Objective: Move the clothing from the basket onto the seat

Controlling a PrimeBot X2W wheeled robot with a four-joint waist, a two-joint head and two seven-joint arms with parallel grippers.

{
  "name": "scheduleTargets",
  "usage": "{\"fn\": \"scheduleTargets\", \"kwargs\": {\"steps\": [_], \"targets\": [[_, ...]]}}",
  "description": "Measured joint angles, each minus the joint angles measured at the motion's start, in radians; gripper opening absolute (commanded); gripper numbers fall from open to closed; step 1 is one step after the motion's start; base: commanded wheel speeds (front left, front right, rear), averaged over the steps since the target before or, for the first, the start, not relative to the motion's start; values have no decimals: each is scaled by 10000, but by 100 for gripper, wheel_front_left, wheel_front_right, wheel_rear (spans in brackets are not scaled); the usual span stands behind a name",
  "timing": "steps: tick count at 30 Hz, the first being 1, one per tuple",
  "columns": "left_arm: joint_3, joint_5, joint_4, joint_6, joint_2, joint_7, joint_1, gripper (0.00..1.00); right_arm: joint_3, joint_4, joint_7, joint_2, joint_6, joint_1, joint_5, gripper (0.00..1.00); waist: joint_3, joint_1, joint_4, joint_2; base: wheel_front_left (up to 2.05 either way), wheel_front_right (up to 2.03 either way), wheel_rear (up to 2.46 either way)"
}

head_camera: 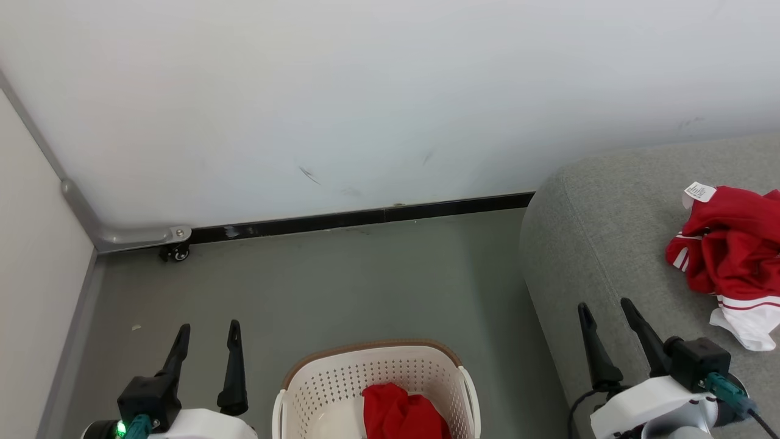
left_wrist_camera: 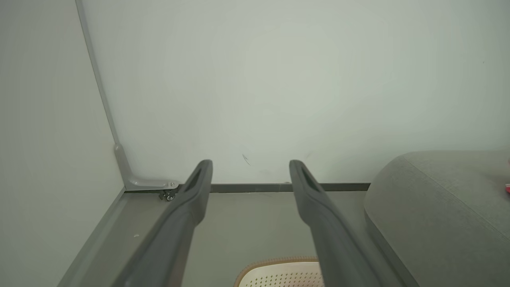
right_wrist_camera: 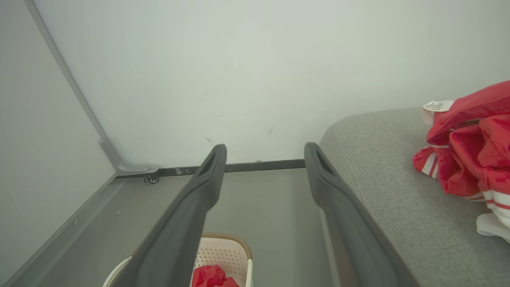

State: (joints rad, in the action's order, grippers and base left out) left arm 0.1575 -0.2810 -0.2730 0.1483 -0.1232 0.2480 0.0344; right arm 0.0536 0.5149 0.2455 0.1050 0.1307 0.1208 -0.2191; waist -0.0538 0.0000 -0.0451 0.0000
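1. Nearest to me, the left gripper point(head_camera: 209, 327) hung low on the left, its two dark fingers spread wide with nothing between them.
2. The right gripper point(head_camera: 604, 305) sat low on the right, seen against the left edge of the seat point(head_camera: 597, 244). Its fingers were just as wide apart and empty.
3. Between the two grippers, the basket point(head_camera: 372, 346) stood on the grey floor point(head_camera: 335, 286), just left of the seat.
4. Inside the basket lay the plain red garment point(head_camera: 399, 414), bunched toward the right side, with a bare patch of the basket's bottom to its left.
5. The seat took up the right side of the scene, its rounded corner turned toward the far wall point(head_camera: 365, 91).
6. The striped red garment point(head_camera: 731, 244) lay crumpled on the seat at the far right, apart from the right gripper. A white tag point(head_camera: 699, 191) stuck up at its far left corner, and a white hem spilled toward the near side.
7. A black baseboard point(head_camera: 365, 216) ran along the foot of the wall. At the far left corner a small caster wheel point(head_camera: 178, 253) sat under a grey bracket.
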Motion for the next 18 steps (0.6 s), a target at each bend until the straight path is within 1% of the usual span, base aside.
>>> {"fn": "scheduleTargets", "kwargs": {"steps": [7,18], "targets": [[113,127,-54,-90,-4,0,-116,100,-209,-426,-238,-159,0,-441,535,100,-120,0,-66,0,0,0,0],[268,219,-56,-182,17,0,-142,100,-477,-1195,-527,-405,0,-1027,1047,100,-174,0,-85,0,0,0,0]]}}
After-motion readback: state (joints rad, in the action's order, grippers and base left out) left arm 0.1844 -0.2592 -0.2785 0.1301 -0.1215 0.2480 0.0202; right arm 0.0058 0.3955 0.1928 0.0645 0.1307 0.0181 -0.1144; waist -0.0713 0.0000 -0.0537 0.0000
